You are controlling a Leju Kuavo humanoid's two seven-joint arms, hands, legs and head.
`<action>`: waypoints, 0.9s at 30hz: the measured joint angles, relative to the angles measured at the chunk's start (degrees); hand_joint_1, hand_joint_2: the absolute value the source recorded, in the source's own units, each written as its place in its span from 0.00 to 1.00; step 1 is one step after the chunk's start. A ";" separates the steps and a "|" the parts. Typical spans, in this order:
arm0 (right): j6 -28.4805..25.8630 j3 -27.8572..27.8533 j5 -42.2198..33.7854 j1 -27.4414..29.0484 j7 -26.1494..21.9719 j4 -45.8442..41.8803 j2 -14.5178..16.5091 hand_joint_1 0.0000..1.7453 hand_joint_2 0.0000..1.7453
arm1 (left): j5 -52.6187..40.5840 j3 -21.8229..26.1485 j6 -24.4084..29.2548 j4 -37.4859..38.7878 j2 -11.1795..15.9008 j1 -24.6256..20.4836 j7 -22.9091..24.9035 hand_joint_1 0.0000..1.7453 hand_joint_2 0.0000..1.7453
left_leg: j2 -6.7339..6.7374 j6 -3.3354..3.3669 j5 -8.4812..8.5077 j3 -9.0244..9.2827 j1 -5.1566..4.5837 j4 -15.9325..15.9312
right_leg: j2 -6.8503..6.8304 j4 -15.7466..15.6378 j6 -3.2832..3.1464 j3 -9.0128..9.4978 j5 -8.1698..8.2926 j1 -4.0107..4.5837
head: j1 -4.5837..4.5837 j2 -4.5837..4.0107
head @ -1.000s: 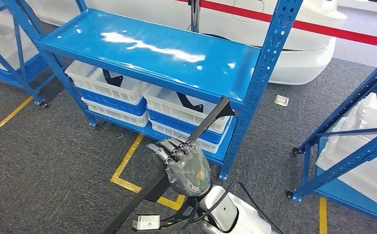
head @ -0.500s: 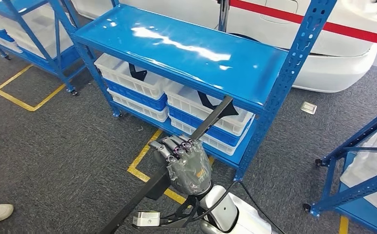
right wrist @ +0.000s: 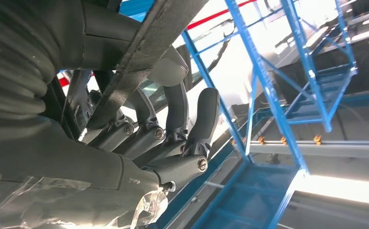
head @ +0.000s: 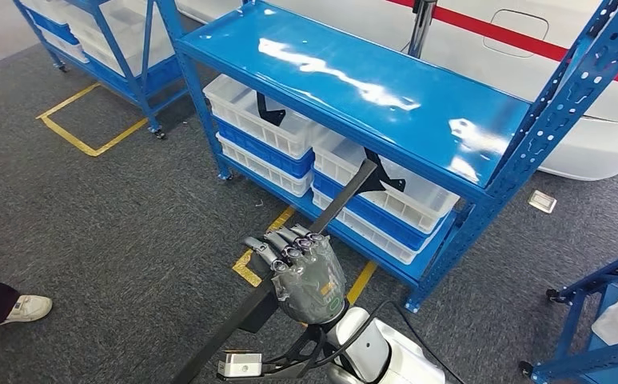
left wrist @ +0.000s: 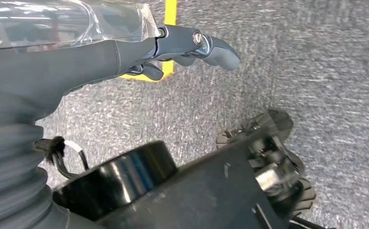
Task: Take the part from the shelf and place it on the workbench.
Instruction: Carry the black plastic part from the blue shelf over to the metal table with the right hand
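My right hand (head: 305, 272) grips a long black bar-shaped part (head: 345, 196) low in the middle of the head view. The part slants up toward the blue shelf (head: 353, 76), and its lower end runs down past my wrist. In the right wrist view the fingers (right wrist: 192, 129) wrap around the black part (right wrist: 139, 62). My left hand (left wrist: 125, 52) hangs over the grey carpet with its fingers loosely apart and nothing in it.
White and blue bins (head: 273, 132) sit on the shelf's lower level, with black parts (head: 385, 178) in them. Another blue rack (head: 121, 40) stands at the far left and one (head: 601, 320) at the right. A person's shoe (head: 25, 308) is at the left edge. Yellow tape (head: 89, 144) marks the floor.
The whole picture has shifted, so the camera has turned: the shelf now lies further right. My right hand still holds the part the same way. A person's shoe has come into view.
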 joint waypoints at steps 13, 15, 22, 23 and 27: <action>1.41 -0.18 0.20 0.21 1.05 -0.27 -0.32 1.00 1.00 | -1.44 0.00 0.69 0.00 -0.02 0.32 0.96 0.00 1.00 | 1.74 -3.05 -7.22 -8.56 0.07 16.69 | -1.20 -15.75 -1.82 6.72 6.70 -0.06 | -0.05 -0.01; 1.86 -0.17 0.26 0.44 1.11 -0.33 -0.45 1.00 1.00 | -1.94 0.00 0.95 0.00 -0.02 0.12 1.15 0.00 1.00 | 2.16 -3.06 -6.15 -7.95 0.07 16.41 | -2.52 -15.74 -1.79 6.68 6.64 0.00 | -0.05 -0.01; 1.92 -0.17 0.09 1.17 1.44 -0.89 -0.86 1.00 1.00 | -3.14 0.00 2.86 0.00 0.06 -0.82 0.84 0.00 1.00 | 5.21 -1.23 -0.57 -0.60 -0.93 0.68 | -5.44 -15.56 -0.64 6.40 6.21 0.77 | 0.02 0.00; 1.79 -0.16 0.22 1.37 1.44 -0.89 -0.89 1.00 1.00 | -3.15 0.00 3.32 0.00 0.07 -0.77 0.79 0.00 1.00 | 4.66 -0.94 -0.44 -0.62 -0.85 0.57 | -5.05 -15.26 -0.43 6.34 5.79 0.65 | 0.02 -0.01; 1.51 -0.15 0.63 2.08 1.69 -0.97 -1.35 1.00 1.00 | -2.86 0.02 4.80 0.00 0.25 -1.14 0.86 0.00 1.00 | 2.32 0.40 -0.18 -0.58 -0.72 0.41 | -0.50 -2.87 -0.14 0.91 -0.77 0.31 | 0.05 -0.01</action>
